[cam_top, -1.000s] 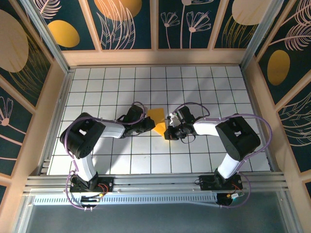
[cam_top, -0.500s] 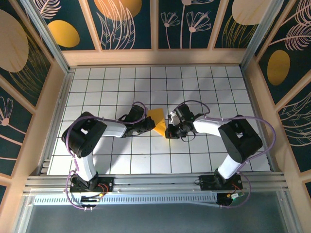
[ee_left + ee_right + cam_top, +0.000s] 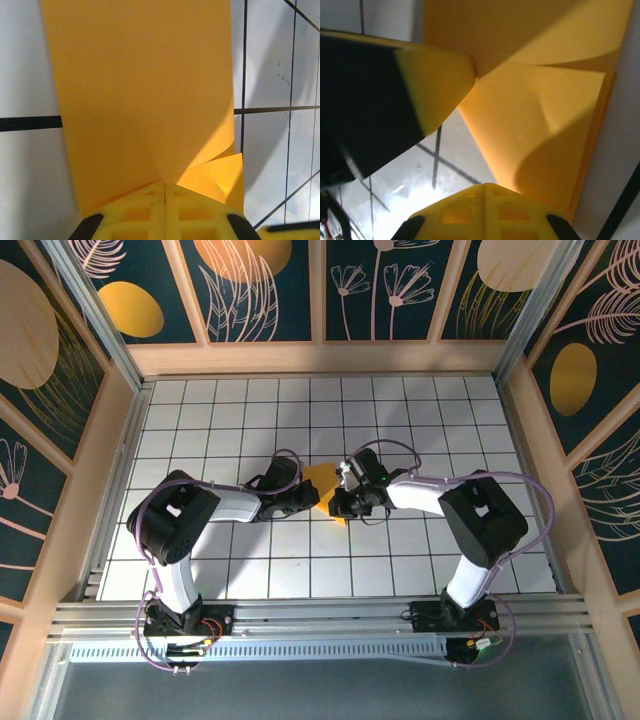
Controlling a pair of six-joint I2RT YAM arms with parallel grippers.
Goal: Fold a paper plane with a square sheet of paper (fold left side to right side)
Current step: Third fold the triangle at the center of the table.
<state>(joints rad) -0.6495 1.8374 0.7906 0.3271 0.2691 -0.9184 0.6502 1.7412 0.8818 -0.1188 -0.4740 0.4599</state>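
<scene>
The square sheet of paper [image 3: 321, 481] is yellow-orange and lies partly folded between the two grippers at the table's middle. My left gripper [image 3: 312, 498] is shut at the sheet's left edge. In the left wrist view its closed tips [image 3: 164, 186] pinch a raised flap of the paper [image 3: 145, 90] that curves up over a lower layer [image 3: 217, 175]. My right gripper [image 3: 338, 504] is shut, and its tips [image 3: 485, 187] rest at the near edge of the lower layer [image 3: 530, 130]. The left gripper's finger [image 3: 430, 80] touches the crease point in the right wrist view.
The white tiled table [image 3: 400, 420] is bounded by wooden walls [image 3: 320, 357] at the back and both sides. A metal rail [image 3: 320, 618] carrying the arm bases runs along the near edge. The two wrists are close together over the paper.
My right gripper has moved left onto the paper's lower right part, covering more of it. The left gripper has stayed at the sheet's left edge.
</scene>
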